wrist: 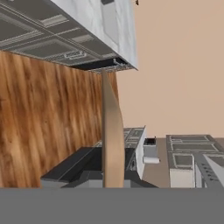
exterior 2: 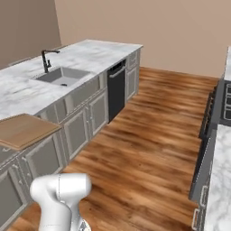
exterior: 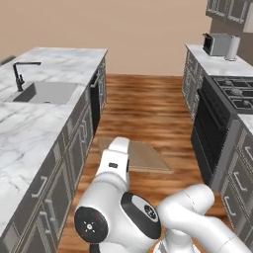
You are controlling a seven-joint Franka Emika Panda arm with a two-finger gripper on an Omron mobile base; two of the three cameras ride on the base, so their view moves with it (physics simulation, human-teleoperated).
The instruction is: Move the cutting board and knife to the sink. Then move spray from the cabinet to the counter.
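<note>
One of three transfers in hand, judging by the layout: carrying the flat, light-brown wooden cutting board with rounded corners [exterior: 140, 156] toward the recessed grey steel sink [exterior: 47, 93]. Claw clenched; grasping the board, to judge from the hand view, where the board stands edge-on straight up from the bottom. Board held roughly level, well short of the sink, on the robot's side of it, near the front edge of the white grey-veined marble counter [exterior: 29, 128]; cannot tell whether over the slab or just off it. Next move calls for travel along the counter toward the sink, keeping the board above the slab and away from the thin black faucet [exterior: 20, 74] behind the basin, then lowering into the basin before letting go. After that, back for the knife. No brand, label or lettering legible anywhere near the sink or beyond it.
</note>
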